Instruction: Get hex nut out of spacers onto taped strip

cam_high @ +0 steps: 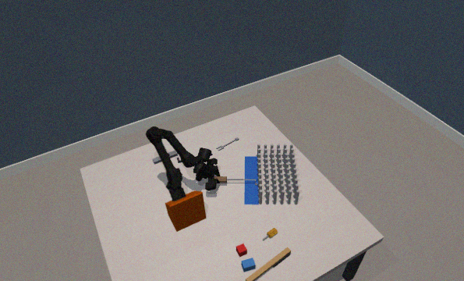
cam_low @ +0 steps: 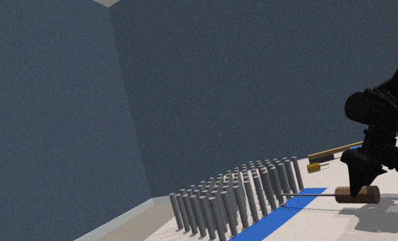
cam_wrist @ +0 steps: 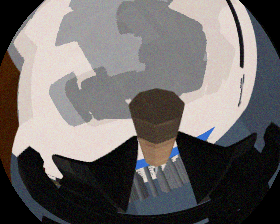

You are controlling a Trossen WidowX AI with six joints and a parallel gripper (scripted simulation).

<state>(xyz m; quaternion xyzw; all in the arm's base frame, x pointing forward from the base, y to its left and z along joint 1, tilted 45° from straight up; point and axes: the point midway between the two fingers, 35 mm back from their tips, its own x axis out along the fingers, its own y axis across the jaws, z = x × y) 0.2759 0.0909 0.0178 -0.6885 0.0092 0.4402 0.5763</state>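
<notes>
My gripper (cam_high: 217, 179) (cam_low: 355, 194) (cam_wrist: 156, 137) is shut on the brown handle (cam_high: 222, 179) (cam_low: 369, 195) (cam_wrist: 156, 112) of a thin-rod tool. The rod (cam_high: 239, 179) (cam_low: 314, 195) is level above the blue taped strip (cam_high: 251, 195) (cam_low: 252, 229) (cam_wrist: 207, 135). Its tip is at the front edge of the standing spacers (cam_high: 267, 198) (cam_low: 229, 214) (cam_wrist: 178, 172); contact with them cannot be told. A small grey spot (cam_high: 256, 183) (cam_low: 283, 205) lies by the strip's spacer-side edge below the tip, where the rod's shadow ends; it may be the nut, but is too small to tell. The spacers look upright.
A silver forked tool (cam_high: 228, 144) lies behind the strip. A grey bar (cam_high: 158, 159) lies behind the arm. An orange block (cam_high: 186, 211) stands by the arm's base. A yellow-handled tool (cam_high: 272, 232) (cam_low: 314, 167), red cube (cam_high: 241, 250), blue block (cam_high: 248, 264) and wooden bar (cam_high: 270, 264) lie at the front.
</notes>
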